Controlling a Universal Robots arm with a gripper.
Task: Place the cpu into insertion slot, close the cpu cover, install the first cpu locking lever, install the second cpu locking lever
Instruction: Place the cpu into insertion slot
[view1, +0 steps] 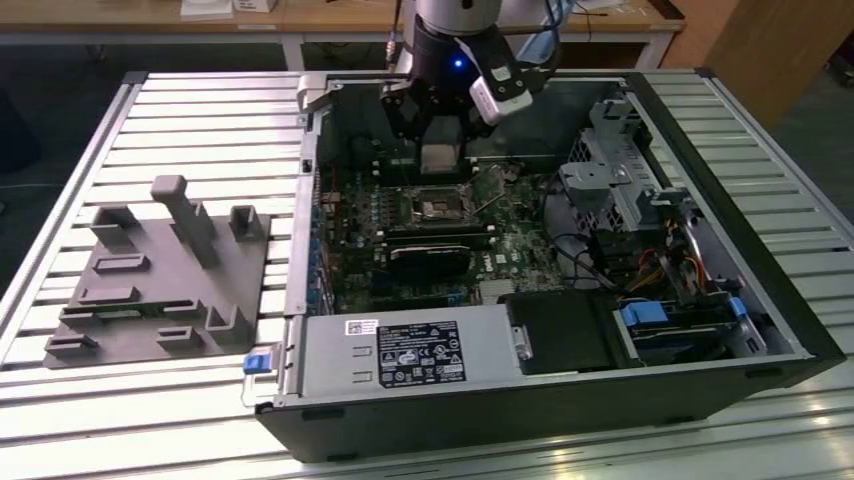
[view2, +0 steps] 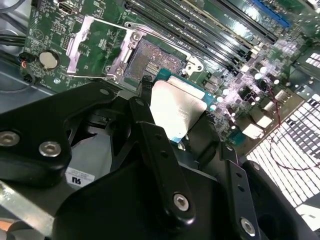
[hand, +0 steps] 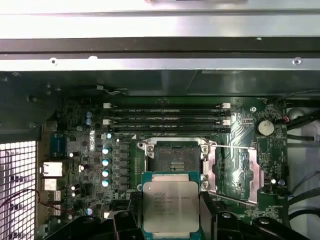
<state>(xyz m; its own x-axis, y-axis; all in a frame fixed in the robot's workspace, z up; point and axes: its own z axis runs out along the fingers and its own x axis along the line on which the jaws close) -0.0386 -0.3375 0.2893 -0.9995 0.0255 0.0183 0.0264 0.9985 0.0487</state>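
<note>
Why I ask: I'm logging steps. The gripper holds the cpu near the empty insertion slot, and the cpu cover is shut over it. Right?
Not quite: in the first wrist view the cpu cover lies open, swung off the empty insertion slot. The gripper does hold the cpu near it.

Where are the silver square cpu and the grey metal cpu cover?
silver square cpu (hand: 171, 207): first wrist view, centre of its metal face.
grey metal cpu cover (hand: 214, 175): first wrist view, frame bar.
</note>
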